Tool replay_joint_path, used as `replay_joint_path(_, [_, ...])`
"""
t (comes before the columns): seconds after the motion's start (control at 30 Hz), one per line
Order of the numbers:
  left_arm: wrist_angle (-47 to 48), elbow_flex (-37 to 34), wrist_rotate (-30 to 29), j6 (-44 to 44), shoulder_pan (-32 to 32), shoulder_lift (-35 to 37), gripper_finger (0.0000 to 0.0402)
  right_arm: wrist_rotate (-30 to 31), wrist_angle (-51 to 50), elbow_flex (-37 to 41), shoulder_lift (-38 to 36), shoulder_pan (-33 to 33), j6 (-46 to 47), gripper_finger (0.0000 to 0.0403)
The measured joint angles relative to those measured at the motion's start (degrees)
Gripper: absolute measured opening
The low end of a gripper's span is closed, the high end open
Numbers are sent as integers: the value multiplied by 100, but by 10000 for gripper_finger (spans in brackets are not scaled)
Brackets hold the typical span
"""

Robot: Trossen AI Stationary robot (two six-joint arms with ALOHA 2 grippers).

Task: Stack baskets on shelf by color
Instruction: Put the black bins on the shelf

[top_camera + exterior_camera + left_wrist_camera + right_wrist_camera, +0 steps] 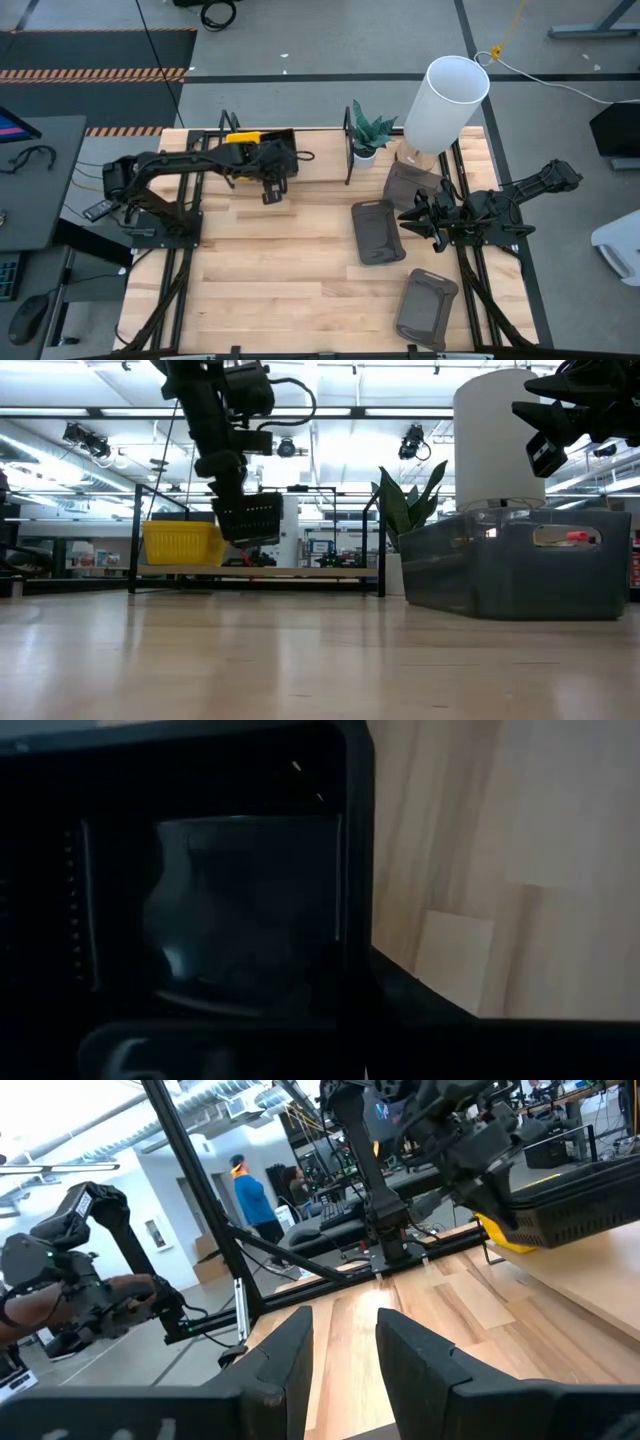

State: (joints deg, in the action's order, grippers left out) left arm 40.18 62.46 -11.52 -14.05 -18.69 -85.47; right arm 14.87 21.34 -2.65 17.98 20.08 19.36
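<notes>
Left gripper is clamping a black basket and holding it lifted off the tabletop, over the shelf. In the low view the basket is hanging tilted below the arm, clear of the shelf board. The left wrist view is mostly filled by the dark basket wall.

A yellow basket is sitting on the shelf, at its left end in the low view, just beside the held black one.

Right gripper is waiting above the right side of the table, fingers spread apart with nothing between them.

Three dark grey baskets are lying on the table's right half: one mid-table, one near the front edge, one by the white lamp shade. A small potted plant is standing near the shelf's right end.
</notes>
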Motion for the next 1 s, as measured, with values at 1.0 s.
replay_joint_path(1.0, [50, 0, -39, -319, -243, -662, 22, 0, -2, 2, 2, 0, 2, 119])
